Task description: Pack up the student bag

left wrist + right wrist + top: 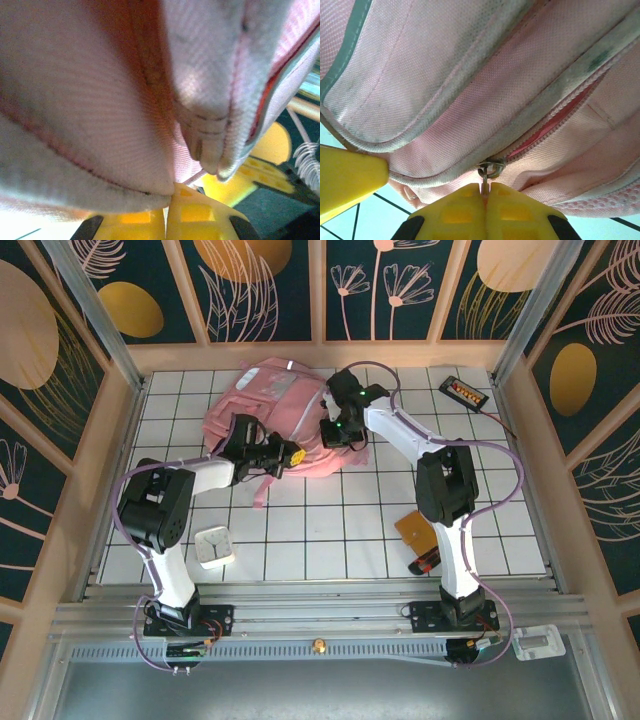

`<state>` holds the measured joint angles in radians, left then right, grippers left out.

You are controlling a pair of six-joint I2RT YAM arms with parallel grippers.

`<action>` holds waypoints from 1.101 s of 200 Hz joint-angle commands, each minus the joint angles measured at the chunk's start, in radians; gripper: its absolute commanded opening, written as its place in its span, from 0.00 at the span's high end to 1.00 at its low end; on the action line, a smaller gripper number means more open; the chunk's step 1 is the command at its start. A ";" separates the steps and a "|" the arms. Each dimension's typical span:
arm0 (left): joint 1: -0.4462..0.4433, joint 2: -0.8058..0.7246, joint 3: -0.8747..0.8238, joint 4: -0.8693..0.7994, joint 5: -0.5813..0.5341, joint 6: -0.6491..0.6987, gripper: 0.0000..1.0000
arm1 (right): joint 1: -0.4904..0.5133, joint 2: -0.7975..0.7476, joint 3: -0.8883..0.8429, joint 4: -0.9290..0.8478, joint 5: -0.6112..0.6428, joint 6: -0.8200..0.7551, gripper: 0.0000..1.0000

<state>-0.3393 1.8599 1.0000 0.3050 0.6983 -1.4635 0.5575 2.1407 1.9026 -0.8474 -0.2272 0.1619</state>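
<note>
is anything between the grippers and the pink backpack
Nothing visible does. The right gripper is shut on the zipper pull of the student bag, and the left gripper is shut right at its fabric edge.

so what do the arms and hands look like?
Both the left arm and right arm: white links, black joint housings, a lavender cable looped along each. The left hand and right hand have yellow moulded fingers on black bodies; green lights on the right wrist.

pink student bag (265, 405), white gridded table (330, 520)
</note>
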 commanded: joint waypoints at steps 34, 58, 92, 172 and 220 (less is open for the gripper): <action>0.042 -0.037 0.335 -0.876 -0.237 0.801 1.00 | -0.057 -0.067 -0.011 0.011 0.021 0.007 1.00; 0.044 -0.035 0.397 -0.963 -0.319 0.936 1.00 | -0.046 -0.101 -0.061 0.037 -0.082 -0.008 1.00; 0.049 0.013 0.527 -1.099 -0.517 1.108 1.00 | 0.080 -0.102 -0.095 0.019 -0.209 -0.051 1.00; 0.187 -0.044 0.459 -1.153 -0.696 1.174 1.00 | -0.005 0.004 0.045 0.024 0.124 0.040 1.00; 0.218 -0.035 0.456 -1.153 -0.708 1.181 1.00 | -0.137 0.164 0.272 0.036 0.111 0.008 1.00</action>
<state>-0.1318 1.8393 1.4582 -0.8448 0.0444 -0.3138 0.4522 2.2356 2.0663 -0.8318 -0.1684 0.1730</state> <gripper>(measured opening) 0.046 0.048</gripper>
